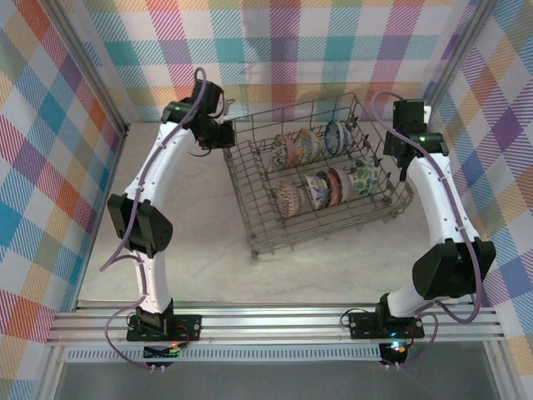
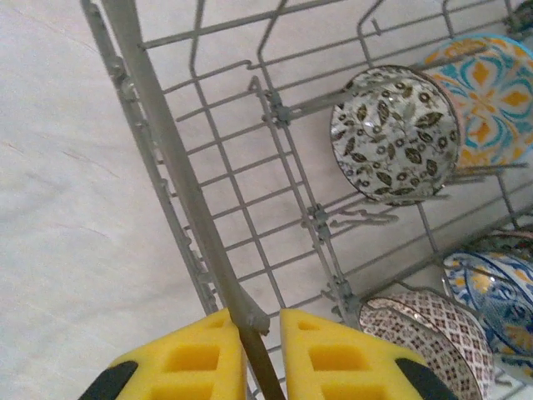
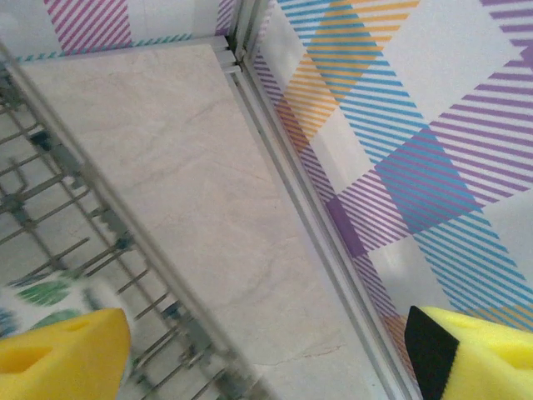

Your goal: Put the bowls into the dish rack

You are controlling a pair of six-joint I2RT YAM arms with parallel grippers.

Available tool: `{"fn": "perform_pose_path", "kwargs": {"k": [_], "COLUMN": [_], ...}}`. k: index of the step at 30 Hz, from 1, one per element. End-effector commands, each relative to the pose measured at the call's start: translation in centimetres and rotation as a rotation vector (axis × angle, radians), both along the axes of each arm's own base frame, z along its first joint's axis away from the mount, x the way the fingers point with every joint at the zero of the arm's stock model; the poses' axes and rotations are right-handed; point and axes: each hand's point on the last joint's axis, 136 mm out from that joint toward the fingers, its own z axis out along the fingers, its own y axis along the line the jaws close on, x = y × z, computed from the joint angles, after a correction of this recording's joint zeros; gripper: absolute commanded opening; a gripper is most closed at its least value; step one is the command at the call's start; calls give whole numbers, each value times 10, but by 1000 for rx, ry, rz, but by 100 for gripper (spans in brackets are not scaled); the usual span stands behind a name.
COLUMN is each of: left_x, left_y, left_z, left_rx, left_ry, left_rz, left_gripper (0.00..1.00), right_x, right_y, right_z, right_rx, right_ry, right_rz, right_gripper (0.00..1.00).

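The grey wire dish rack point(image 1: 265, 218) stands mid-table, holding two rows of upright bowls: a back row point(image 1: 306, 147) and a front row point(image 1: 326, 187). My left gripper point(image 1: 223, 133) is at the rack's left rim. In the left wrist view its yellow fingers point(image 2: 187, 362) are shut on the rim bar point(image 2: 171, 158), near a dark leaf bowl point(image 2: 396, 133), an orange-teal bowl point(image 2: 487, 87) and a beige lattice bowl point(image 2: 433, 333). My right gripper point(image 1: 396, 152) hangs open at the rack's right side point(image 3: 50, 142). A green-leaf bowl point(image 3: 42, 293) shows by its left finger.
Plaid walls enclose the table on three sides, the right wall point(image 3: 400, 125) close to the right gripper. Bare marble table point(image 1: 191, 242) lies to the left of and in front of the rack. An aluminium rail point(image 1: 275, 321) runs along the near edge.
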Motion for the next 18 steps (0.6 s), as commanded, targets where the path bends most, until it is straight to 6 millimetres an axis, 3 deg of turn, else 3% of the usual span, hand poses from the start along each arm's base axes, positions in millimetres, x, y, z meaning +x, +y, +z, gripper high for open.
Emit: {"fn": "perform_pose_path", "kwargs": {"k": [1, 4, 9, 14, 18], "left_x": [14, 26, 31, 18, -4], "left_y": [66, 86, 80, 86, 104], "left_z": [11, 15, 46, 89, 120], "left_rx": [155, 109, 26, -31, -56], "left_ry": [-40, -48, -119, -206, -296], "left_rz": [22, 62, 58, 108, 178], "left_gripper": [1, 15, 32, 64, 80], "right_x": [-6, -10, -4, -2, -13], "right_y": [-18, -35, -42, -42, -31], "right_z": [-16, -31, -70, -122, -164], "right_rx": [44, 77, 118, 134, 202], "right_ry": [33, 49, 125, 261, 333], "right_rz": [-68, -123, -132, -146, -143], "right_gripper": [86, 86, 86, 87, 88]}}
